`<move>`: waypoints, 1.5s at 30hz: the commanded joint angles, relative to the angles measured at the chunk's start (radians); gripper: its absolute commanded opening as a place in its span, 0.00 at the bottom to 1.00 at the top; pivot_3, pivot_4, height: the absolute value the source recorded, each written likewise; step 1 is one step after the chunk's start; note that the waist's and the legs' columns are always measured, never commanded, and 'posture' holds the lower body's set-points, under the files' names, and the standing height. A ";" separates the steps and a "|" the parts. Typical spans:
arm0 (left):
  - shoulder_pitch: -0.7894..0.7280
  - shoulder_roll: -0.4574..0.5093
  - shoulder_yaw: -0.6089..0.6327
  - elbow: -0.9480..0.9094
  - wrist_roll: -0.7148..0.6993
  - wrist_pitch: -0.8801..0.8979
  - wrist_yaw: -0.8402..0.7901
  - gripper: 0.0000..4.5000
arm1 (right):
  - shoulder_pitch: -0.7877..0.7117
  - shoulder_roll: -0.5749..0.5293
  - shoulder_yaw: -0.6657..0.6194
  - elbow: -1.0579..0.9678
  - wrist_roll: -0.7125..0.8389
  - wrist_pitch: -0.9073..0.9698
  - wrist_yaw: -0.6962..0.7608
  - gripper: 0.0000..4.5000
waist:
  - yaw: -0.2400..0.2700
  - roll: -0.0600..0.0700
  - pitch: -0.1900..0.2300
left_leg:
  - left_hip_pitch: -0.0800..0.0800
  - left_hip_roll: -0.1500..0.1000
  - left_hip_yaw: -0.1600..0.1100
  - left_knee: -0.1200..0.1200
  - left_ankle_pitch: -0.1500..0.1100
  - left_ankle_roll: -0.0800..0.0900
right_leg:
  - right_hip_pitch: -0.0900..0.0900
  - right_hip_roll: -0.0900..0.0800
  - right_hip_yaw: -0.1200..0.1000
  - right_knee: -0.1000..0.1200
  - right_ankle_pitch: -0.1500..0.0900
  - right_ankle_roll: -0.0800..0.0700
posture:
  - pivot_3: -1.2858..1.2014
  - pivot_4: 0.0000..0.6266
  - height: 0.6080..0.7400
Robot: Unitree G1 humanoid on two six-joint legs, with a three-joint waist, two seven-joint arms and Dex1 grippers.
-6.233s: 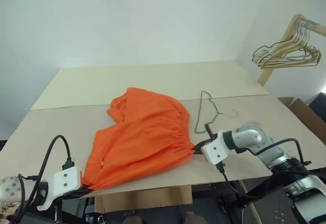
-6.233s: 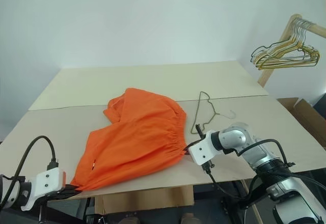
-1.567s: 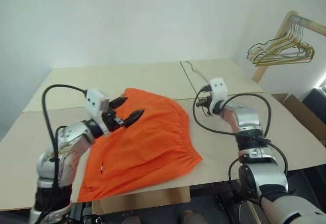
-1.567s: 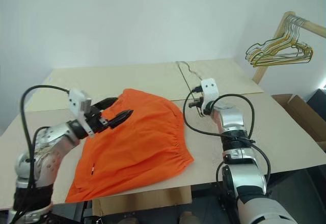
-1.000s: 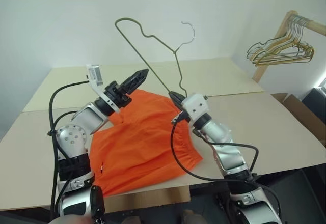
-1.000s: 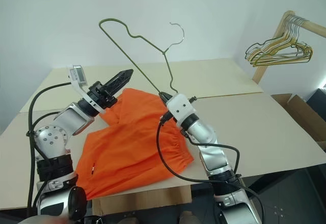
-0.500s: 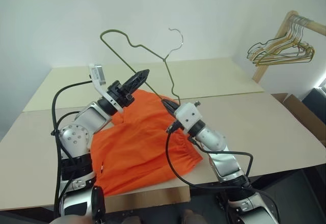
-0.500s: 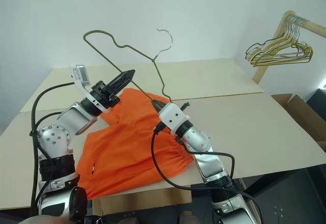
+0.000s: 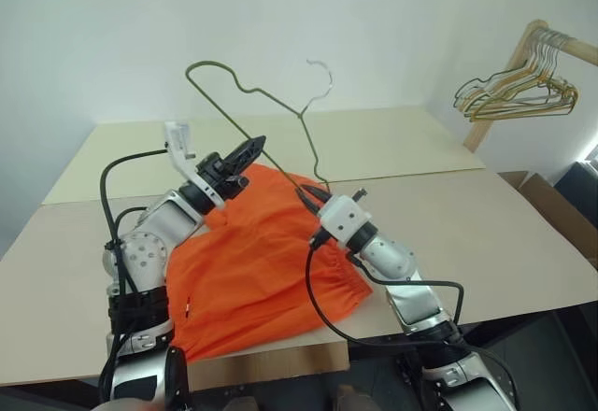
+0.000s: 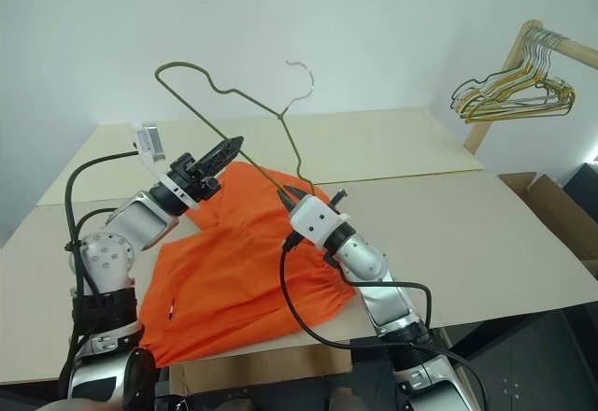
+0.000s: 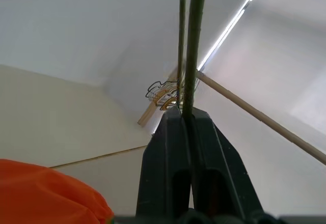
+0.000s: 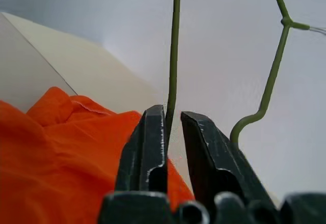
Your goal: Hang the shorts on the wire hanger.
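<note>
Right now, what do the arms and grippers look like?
Both arms are silver-grey metal segments with black joints. Each wrist carries a white block, and loose black cables loop off it. The left gripper and right gripper each have two black, tapered fingers.

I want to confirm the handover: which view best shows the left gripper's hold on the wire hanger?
The left wrist view: the left gripper is shut on the wire hanger. The eye views show the whole hanger, but the grip is small; the right wrist view shows wire only.
</note>
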 commanded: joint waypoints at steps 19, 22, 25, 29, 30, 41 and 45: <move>-0.005 0.241 0.042 0.006 0.002 -0.166 -0.539 0.00 | -0.208 -0.422 -0.235 0.041 0.938 0.911 0.813 0.97 | -0.001 0.000 0.000 | 0.002 0.003 0.000 0.000 -0.001 0.001 | 0.004 0.003 -0.002 -0.004 0.000 0.000 | 0.52 0.00 1.00; -0.001 0.258 0.039 0.004 -0.034 -0.153 -0.604 0.00 | -0.264 -0.431 -0.186 0.149 0.902 0.930 0.908 0.97 | -0.008 0.000 0.000 | 0.001 0.003 0.001 0.000 -0.001 0.002 | 0.002 0.003 -0.002 -0.003 0.000 0.000 | 0.52 0.00 1.00; -0.008 0.259 0.035 0.010 -0.043 -0.149 -0.622 0.00 | -0.309 -0.417 -0.154 0.225 0.864 0.912 0.962 0.97 | -0.010 0.000 0.001 | 0.001 0.003 0.002 0.001 -0.001 0.002 | 0.002 0.003 -0.001 -0.003 0.000 0.000 | 0.52 0.00 1.00; -0.015 0.238 0.026 0.006 -0.057 -0.137 -0.616 0.00 | -0.371 -0.358 -0.139 0.300 0.820 0.887 0.984 0.97 | -0.011 0.000 0.001 | 0.001 0.003 0.001 0.002 -0.001 0.002 | 0.002 0.003 -0.001 -0.002 0.000 0.000 | 0.52 0.00 1.00; -0.011 0.230 0.022 -0.002 -0.056 -0.138 -0.607 0.00 | -0.382 -0.343 -0.139 0.304 0.818 0.891 0.986 0.97 | -0.011 0.000 0.001 | 0.001 0.003 0.001 0.002 -0.001 0.002 | 0.002 0.003 -0.001 -0.002 0.000 0.000 | 0.52 0.00 1.00; 0.034 0.203 0.014 -0.052 -0.079 -0.126 -0.559 0.00 | -0.398 -0.258 -0.167 0.239 0.855 0.980 0.974 0.97 | 0.001 0.000 0.001 | -0.002 0.003 0.001 0.002 -0.001 0.002 | -0.001 0.003 -0.001 -0.001 0.000 0.000 | 0.52 0.00 1.00; 0.036 0.201 0.002 -0.051 -0.056 -0.138 -0.557 0.00 | -0.397 -0.252 -0.166 0.217 0.856 0.987 0.976 0.97 | 0.002 0.000 0.001 | -0.002 0.003 0.001 0.003 -0.001 0.002 | -0.001 0.003 -0.001 -0.001 0.000 0.000 | 0.52 0.00 1.00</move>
